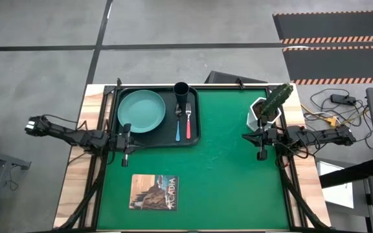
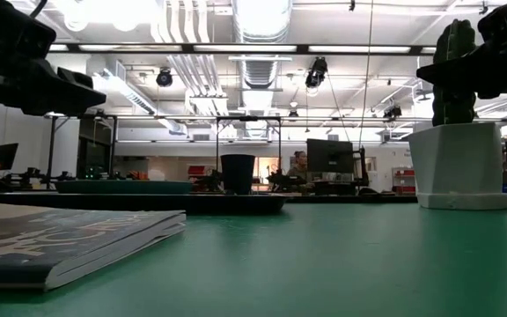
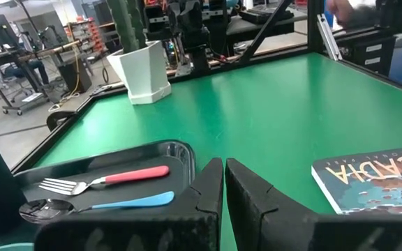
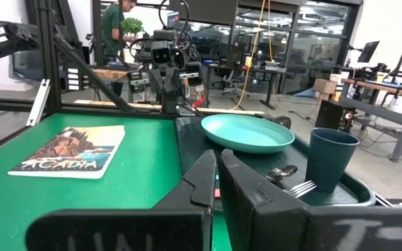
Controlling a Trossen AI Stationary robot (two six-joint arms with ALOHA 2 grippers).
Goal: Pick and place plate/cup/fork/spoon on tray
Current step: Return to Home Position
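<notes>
At the upper left of the green mat point(image 1: 225, 175) in the high view, we find the tray point(image 1: 169, 133) lying flat. We record the plate point(image 1: 141, 111) in its left part. The cup point(image 1: 181, 90) stands upright at its upper right. Just below the cup, the spoon point(image 1: 178, 124) and the fork point(image 1: 188, 123) lie side by side, spoon on the left, handles pointing down the frame.

We note the left gripper point(image 1: 125, 160) at the tray's lower left corner, jaws closed and empty. The right gripper point(image 1: 261, 155) sits right of centre, below the white plant pot point(image 1: 259, 115), jaws likewise closed on nothing.

A book point(image 1: 154, 192) lies at lower left, well apart from the tray.
</notes>
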